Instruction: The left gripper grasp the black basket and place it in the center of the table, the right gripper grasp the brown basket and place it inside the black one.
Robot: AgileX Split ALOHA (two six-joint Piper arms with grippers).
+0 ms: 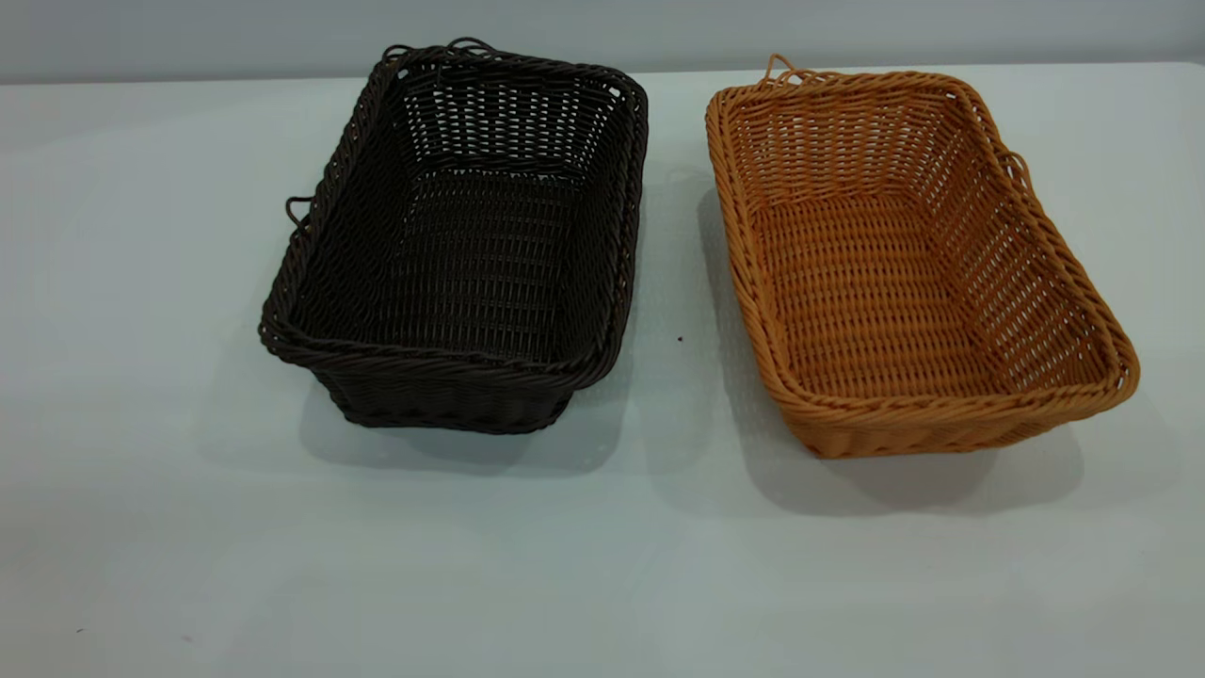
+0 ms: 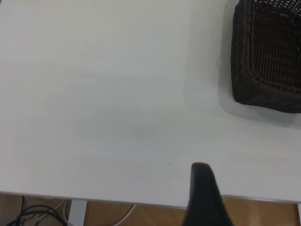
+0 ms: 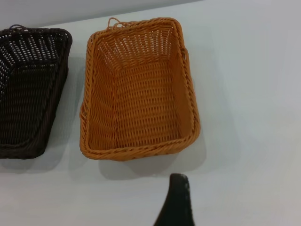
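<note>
My left end effector [image 2: 203, 195] shows only as one dark finger at the edge of its wrist view, hanging above the near edge of the surface [image 2: 103, 103]; whether it is open or closed I cannot tell. The black basket [image 2: 268, 56] sits well apart from it, off toward a corner of that view, empty and upright. My right end effector [image 3: 175, 202] is likewise a single dark tip, state unclear, hovering near the short end of the brown basket [image 3: 136, 89]. In the exterior view the black basket [image 1: 461, 245] and brown basket [image 1: 904, 264] stand side by side, close but not touching.

The step in hand, I judge, is my left reach. I should travel over to the black rim, straddle one braided wall, pinch firmly and lift level so the weave does not slip.
</note>
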